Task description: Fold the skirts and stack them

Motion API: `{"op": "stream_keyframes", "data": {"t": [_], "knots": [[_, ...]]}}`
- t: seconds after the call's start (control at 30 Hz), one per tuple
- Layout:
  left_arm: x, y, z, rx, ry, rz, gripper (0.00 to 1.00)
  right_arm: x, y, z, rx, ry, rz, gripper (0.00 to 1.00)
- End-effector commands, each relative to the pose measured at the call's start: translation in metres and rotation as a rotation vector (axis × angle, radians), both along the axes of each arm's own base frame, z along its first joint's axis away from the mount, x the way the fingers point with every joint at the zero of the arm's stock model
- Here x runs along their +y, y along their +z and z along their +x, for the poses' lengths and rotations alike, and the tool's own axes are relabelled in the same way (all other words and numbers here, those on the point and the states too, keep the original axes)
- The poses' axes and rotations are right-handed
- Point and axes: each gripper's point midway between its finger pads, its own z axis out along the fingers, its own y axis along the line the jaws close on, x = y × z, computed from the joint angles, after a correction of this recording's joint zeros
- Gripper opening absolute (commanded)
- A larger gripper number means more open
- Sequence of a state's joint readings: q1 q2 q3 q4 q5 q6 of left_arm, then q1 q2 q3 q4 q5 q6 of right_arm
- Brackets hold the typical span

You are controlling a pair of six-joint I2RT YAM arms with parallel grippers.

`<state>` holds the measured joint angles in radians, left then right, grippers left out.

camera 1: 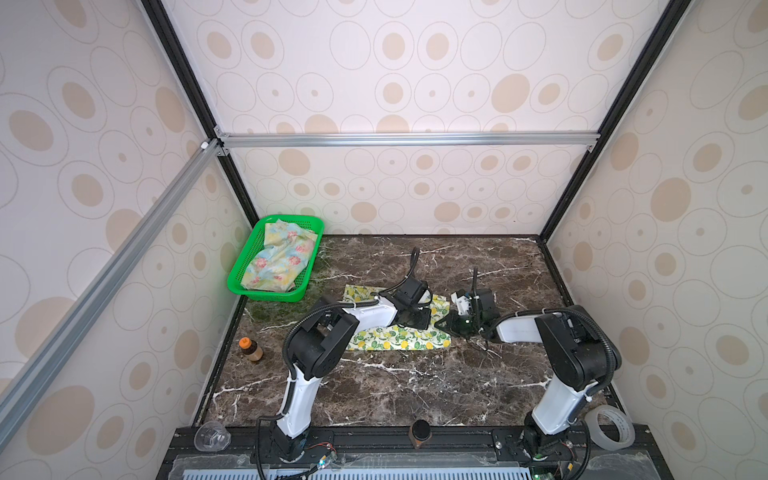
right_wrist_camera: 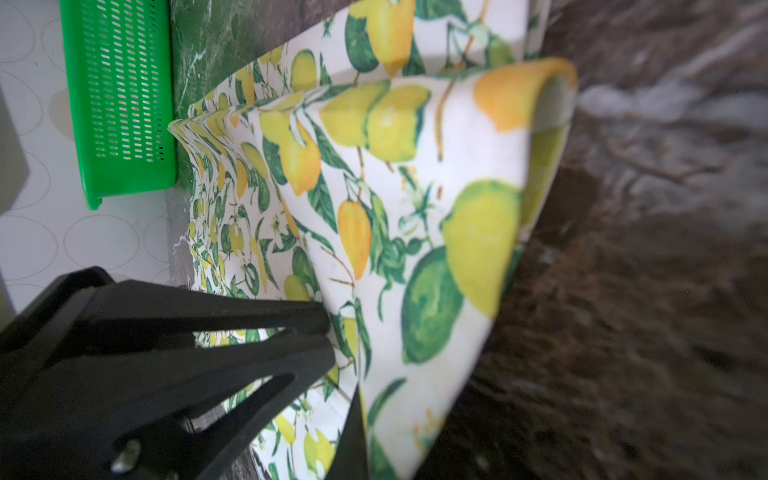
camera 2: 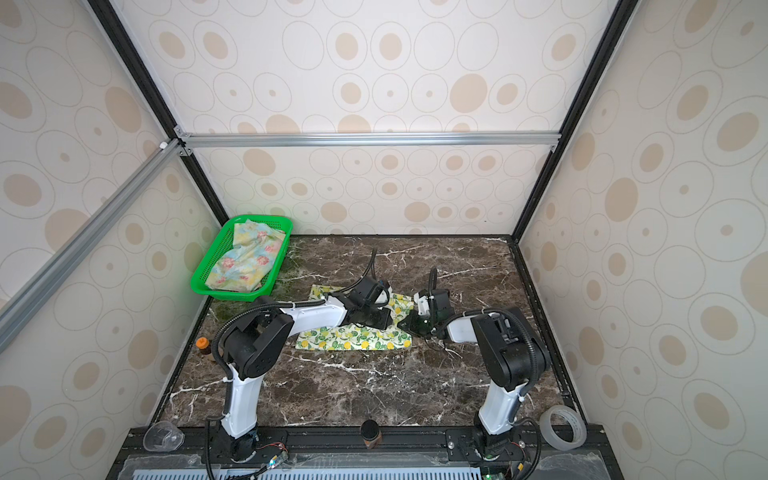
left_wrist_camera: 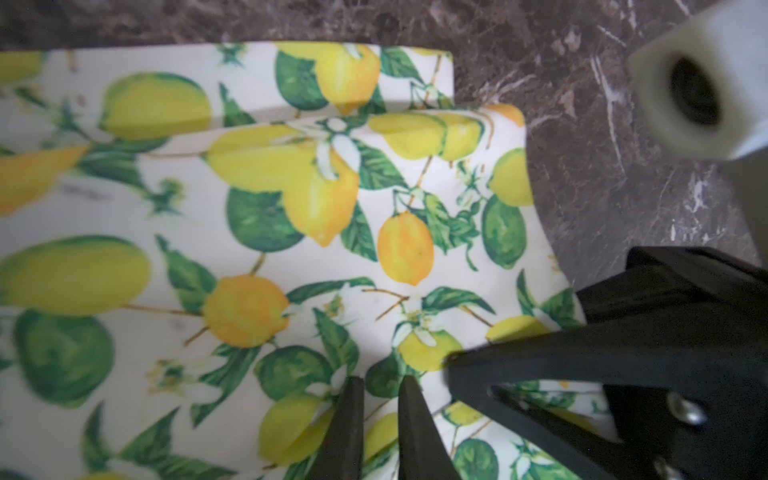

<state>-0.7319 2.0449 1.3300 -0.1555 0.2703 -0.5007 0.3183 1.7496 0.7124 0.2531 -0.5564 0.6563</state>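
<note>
No text, brand, number or sign can be read in any view. Any print on the small orange-capped bottle (camera 1: 250, 350) is too small to be made out. A faint grey mark (left_wrist_camera: 81, 191) is seen on the lemon-print skirt (left_wrist_camera: 257, 257) in the left wrist view, but it is blurred beyond reading.

Skirt (camera 1: 279, 259) in basket (camera 1: 270, 296); second skirt (camera 1: 399, 338) on table (camera 1: 395, 386)
</note>
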Motion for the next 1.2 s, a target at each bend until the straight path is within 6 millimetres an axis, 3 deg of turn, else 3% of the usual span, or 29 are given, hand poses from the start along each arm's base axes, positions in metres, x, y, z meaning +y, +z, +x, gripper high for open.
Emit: {"op": "stream_keyframes", "data": {"t": [0.0, 0.27, 0.53, 0.87, 1.17], "knots": [[0.016, 0.033, 0.013, -0.056, 0.045, -0.002, 0.17, -0.018, 0.002, -0.009, 0.046, -0.016, -0.078, 0.00], [0.070, 0.036, 0.018, -0.070, 0.132, 0.048, 0.17, -0.057, 0.033, -0.007, 0.035, -0.029, -0.244, 0.00], [0.101, 0.022, 0.003, -0.058, 0.166, 0.085, 0.17, -0.079, 0.062, -0.007, 0.004, -0.022, -0.385, 0.00], [0.103, -0.001, -0.007, -0.024, 0.162, 0.079, 0.17, -0.086, 0.084, -0.001, -0.011, 0.006, -0.445, 0.00], [0.079, -0.016, -0.025, 0.042, 0.123, 0.001, 0.17, -0.086, 0.096, 0.004, -0.022, 0.008, -0.459, 0.00]]}}
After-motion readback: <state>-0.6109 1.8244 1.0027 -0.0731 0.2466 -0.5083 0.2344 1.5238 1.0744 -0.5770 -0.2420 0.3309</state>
